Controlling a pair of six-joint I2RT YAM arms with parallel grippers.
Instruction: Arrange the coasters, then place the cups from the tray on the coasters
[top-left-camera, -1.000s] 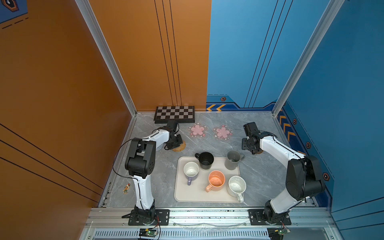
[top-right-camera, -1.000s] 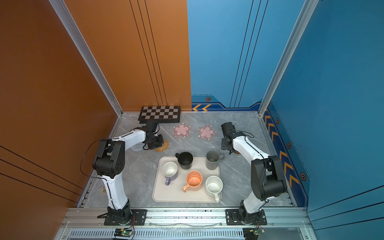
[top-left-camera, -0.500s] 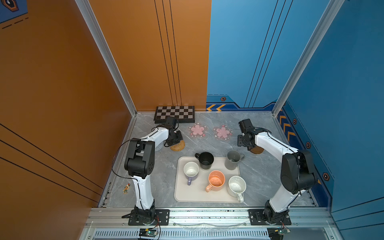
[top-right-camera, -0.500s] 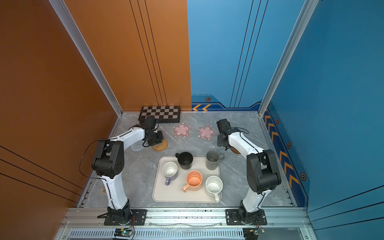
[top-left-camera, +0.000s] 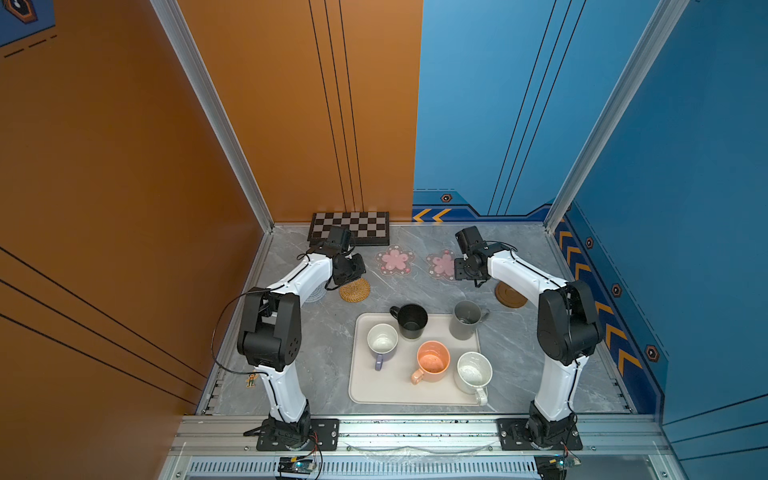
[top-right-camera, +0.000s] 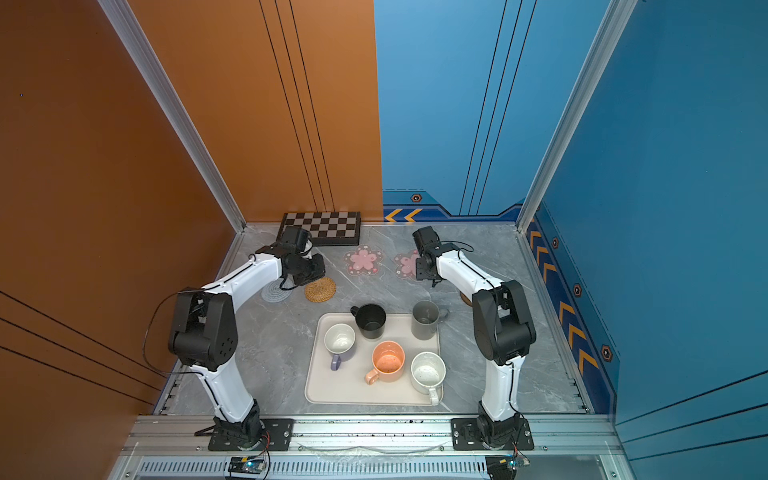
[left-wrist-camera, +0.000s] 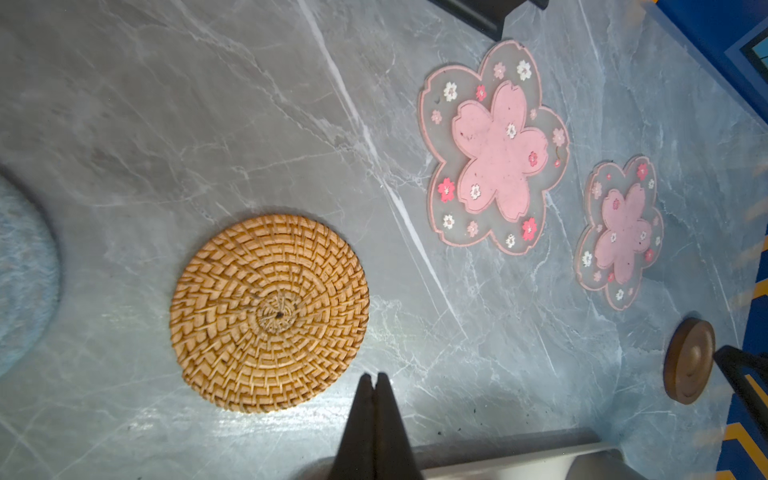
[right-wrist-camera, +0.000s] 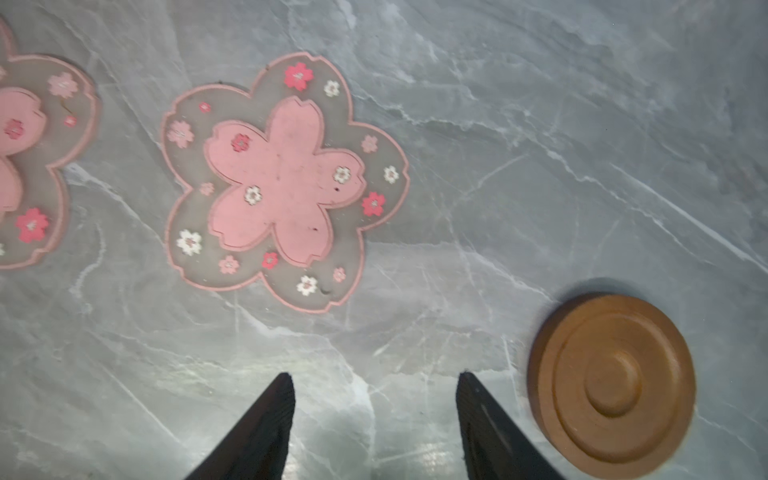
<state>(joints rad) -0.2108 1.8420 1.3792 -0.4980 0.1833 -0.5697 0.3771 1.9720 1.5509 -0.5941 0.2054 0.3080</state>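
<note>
The coasters lie in a loose row across the far table: pale-blue woven (top-left-camera: 314, 294) half under my left arm, tan rattan (top-left-camera: 354, 289), two pink flowers (top-left-camera: 395, 259) (top-left-camera: 441, 264), and dark-brown wooden (top-left-camera: 510, 295). My left gripper (left-wrist-camera: 372, 376) is shut and empty, hovering by the rattan coaster's (left-wrist-camera: 269, 313) edge. The open right gripper (right-wrist-camera: 374, 376) holds nothing and hangs over bare table between a pink flower (right-wrist-camera: 282, 183) and the wooden coaster (right-wrist-camera: 611, 388). The cream tray (top-left-camera: 361, 390) carries black (top-left-camera: 411, 321), grey (top-left-camera: 463, 319), lavender (top-left-camera: 382, 338), orange (top-left-camera: 433, 360) and white speckled (top-left-camera: 473, 372) cups.
A checkered board (top-left-camera: 350, 227) lies against the back wall behind my left gripper (top-left-camera: 356, 270). Orange and blue walls close in the table on three sides. A small figure (top-left-camera: 251, 380) lies at the left table edge. The right gripper (top-left-camera: 467, 276) overlaps the right pink flower in both top views.
My right gripper has moved left, away from the wooden coaster, which stays on the table. The left gripper has drawn back a little from the rattan coaster.
</note>
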